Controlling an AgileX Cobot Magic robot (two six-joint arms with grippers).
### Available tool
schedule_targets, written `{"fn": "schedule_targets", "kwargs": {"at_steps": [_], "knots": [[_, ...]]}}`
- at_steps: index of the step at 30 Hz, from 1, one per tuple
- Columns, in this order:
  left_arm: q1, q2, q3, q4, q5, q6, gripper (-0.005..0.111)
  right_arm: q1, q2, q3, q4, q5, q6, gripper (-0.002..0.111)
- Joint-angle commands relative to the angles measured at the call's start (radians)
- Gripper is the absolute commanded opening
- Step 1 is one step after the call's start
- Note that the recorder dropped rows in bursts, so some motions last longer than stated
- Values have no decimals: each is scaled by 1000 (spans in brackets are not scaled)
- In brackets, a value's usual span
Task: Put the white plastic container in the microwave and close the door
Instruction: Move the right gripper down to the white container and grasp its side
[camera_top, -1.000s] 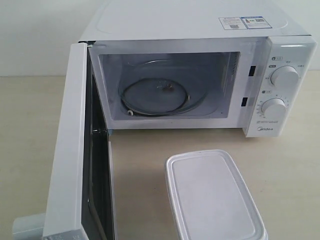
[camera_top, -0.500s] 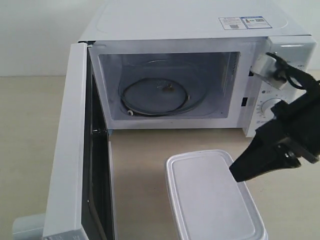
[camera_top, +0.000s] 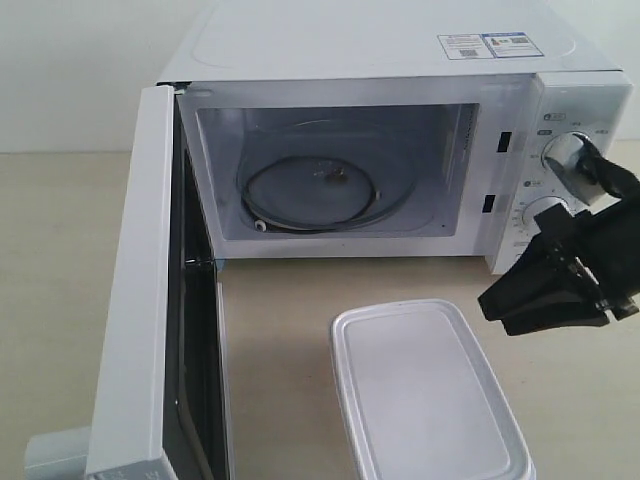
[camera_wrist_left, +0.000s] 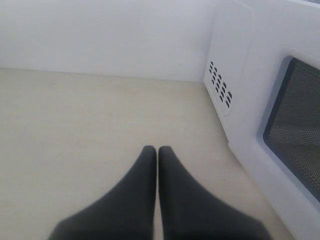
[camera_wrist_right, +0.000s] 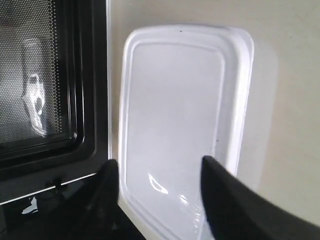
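Microwave (camera_top: 380, 50) white, w/ blue-white stickers (camera_top: 485, 45) on top. Door (camera_top: 135, 300) white; window (camera_wrist_right: 30, 75) dark, fine dot mesh, black frame. Container (camera_top: 420, 390) translucent white, plain lid. Table (camera_top: 60, 250) pale beige. Left gripper (camera_wrist_left: 158, 150) & right gripper (camera_wrist_right: 158, 161) black.

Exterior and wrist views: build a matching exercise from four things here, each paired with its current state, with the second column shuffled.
Column one:
1. door
2. white plastic container
3. left gripper
4. right gripper

Column two:
A. jaws apart
B. swung open
C. jaws shut
D. lying in front of the microwave

Pairs: 1-B, 2-D, 3-C, 4-A
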Motion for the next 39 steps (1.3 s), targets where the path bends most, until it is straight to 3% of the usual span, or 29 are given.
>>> {"fn": "schedule_targets", "kwargs": {"at_steps": [1,6,23,34,36,39], "knots": [[5,-2,4,1,1,-9,4,7,32,-6,-17,-11,12,64],[5,-2,4,1,1,-9,4,57,76,-6,-20,-42,5,56],[5,-2,4,1,1,-9,4,96,209,-6,-45,-110,8,57],[5,-2,4,1,1,-9,4,181,210,-6,-85,-183,34,56],[5,-2,4,1,1,-9,4,181,210,-6,-88,-183,36,52],[5,-2,4,1,1,-9,4,181,210,-6,-90,-183,36,30]]}}
